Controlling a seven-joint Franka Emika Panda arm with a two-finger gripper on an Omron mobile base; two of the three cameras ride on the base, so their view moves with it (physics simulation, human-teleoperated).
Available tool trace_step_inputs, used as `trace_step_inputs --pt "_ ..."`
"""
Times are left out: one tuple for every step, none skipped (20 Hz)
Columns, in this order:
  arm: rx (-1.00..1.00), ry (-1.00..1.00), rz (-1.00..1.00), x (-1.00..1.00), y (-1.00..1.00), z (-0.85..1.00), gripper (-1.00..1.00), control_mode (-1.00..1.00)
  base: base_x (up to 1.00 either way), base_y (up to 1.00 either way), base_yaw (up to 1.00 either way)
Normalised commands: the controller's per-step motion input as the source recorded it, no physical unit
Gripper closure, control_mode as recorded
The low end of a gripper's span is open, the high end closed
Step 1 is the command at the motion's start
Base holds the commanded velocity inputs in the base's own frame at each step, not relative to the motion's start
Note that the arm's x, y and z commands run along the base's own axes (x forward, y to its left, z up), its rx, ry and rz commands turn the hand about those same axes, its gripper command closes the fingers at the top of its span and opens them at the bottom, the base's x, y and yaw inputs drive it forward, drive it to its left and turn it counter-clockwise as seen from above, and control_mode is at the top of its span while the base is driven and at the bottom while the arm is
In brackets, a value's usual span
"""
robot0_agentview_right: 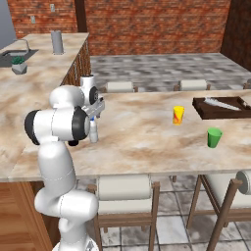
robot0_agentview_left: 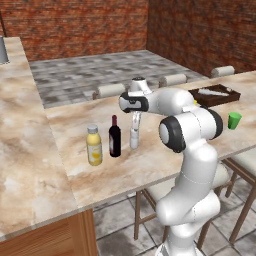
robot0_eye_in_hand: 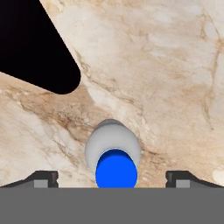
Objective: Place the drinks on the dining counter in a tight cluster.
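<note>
A: What is the end effector (robot0_eye_in_hand: 112, 177) doing?

B: It hangs straight above the white bottle (robot0_eye_in_hand: 113, 151), pointing down. In the hand view its two tips stand wide apart, one on each side of the bottle's blue cap (robot0_eye_in_hand: 116, 169), and neither touches the bottle. It holds nothing.

A: And where does that bottle stand?

B: Upright on the long marbled worktop (robot0_agentview_left: 165, 160). In the left base view the white bottle (robot0_agentview_left: 134, 138) is just right of the wine bottle (robot0_agentview_left: 115, 137), with a small gap between them.

A: The other drinks?

B: The wine bottle, dark with a red neck, stands upright between the white bottle and the yellow juice bottle (robot0_agentview_left: 94, 146). The juice bottle is just to its left, also upright. The three make a short row near the worktop's corner.

A: Can the end effector be seen from the right side?

B: Only partly. In the right base view the arm's elbow covers much of it, and the white bottle (robot0_agentview_right: 93, 131) shows just beside the arm.

A: What else is on the worktop?

B: A yellow cup (robot0_agentview_right: 178, 114) and a green cup (robot0_agentview_right: 214, 138), well apart from the bottles, and a dark tray (robot0_agentview_right: 211, 111) beyond them. Cushioned chairs line the worktop's edges.
</note>
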Motion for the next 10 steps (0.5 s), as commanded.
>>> trace_step_inputs --pt "0.00 0.00 0.00 -0.19 -0.12 0.00 -1.00 -1.00 0.00 0.00 0.00" --pt "0.00 0.00 -0.05 -0.30 -0.19 0.00 -1.00 -1.00 0.00 0.00 0.00" --pt "0.00 0.00 -0.10 -0.32 -0.22 0.14 -1.00 -1.00 0.00 0.00 0.00" --pt "0.00 0.00 -0.12 -0.36 -0.29 0.24 -1.00 -1.00 0.00 0.00 0.00" --pt "0.00 0.00 -0.15 -0.46 -0.31 0.33 -1.00 -1.00 0.00 0.00 0.00" --pt "0.02 0.00 -0.17 -0.56 -0.33 0.34 -1.00 -1.00 0.00 0.00 0.00" --pt "0.05 0.00 -0.18 -0.66 -0.41 0.38 -1.00 -1.00 0.00 0.00 0.00" --pt "0.08 -0.01 -0.19 -0.69 -0.41 0.35 -1.00 -1.00 0.00 0.00 0.00" --pt "0.08 -0.02 -0.18 -0.70 -0.39 0.34 -1.00 -1.00 0.00 0.00 0.00" --pt "0.07 -0.02 -0.17 -0.63 -0.34 0.34 -1.00 -1.00 0.00 0.00 0.00"
